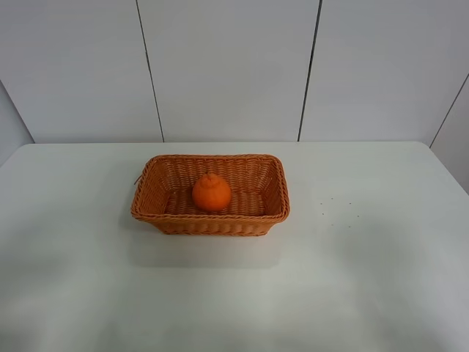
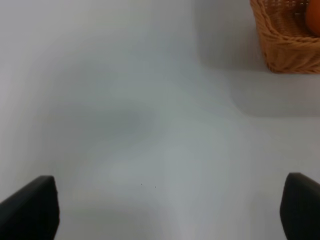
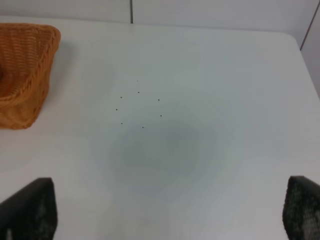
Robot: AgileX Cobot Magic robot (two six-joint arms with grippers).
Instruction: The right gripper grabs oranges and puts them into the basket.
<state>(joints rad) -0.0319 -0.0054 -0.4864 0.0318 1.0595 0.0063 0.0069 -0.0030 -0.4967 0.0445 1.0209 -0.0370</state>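
An orange [image 1: 212,193] with a knobbed top lies inside the woven wicker basket [image 1: 211,223] in the middle of the white table. No arm shows in the high view. In the right wrist view my right gripper [image 3: 170,210] is open and empty above bare table, its black fingertips [image 3: 30,207] wide apart, with the basket [image 3: 22,75] off to one side. In the left wrist view my left gripper [image 2: 170,207] is open and empty, its fingertips [image 2: 32,205] wide apart; a corner of the basket [image 2: 287,45] and a sliver of the orange [image 2: 313,17] show.
The white table [image 1: 366,279] ends at a grey panelled wall [image 1: 234,66] behind. Several small dark specks [image 1: 337,209] mark the table right of the basket; they also show in the right wrist view [image 3: 140,107].
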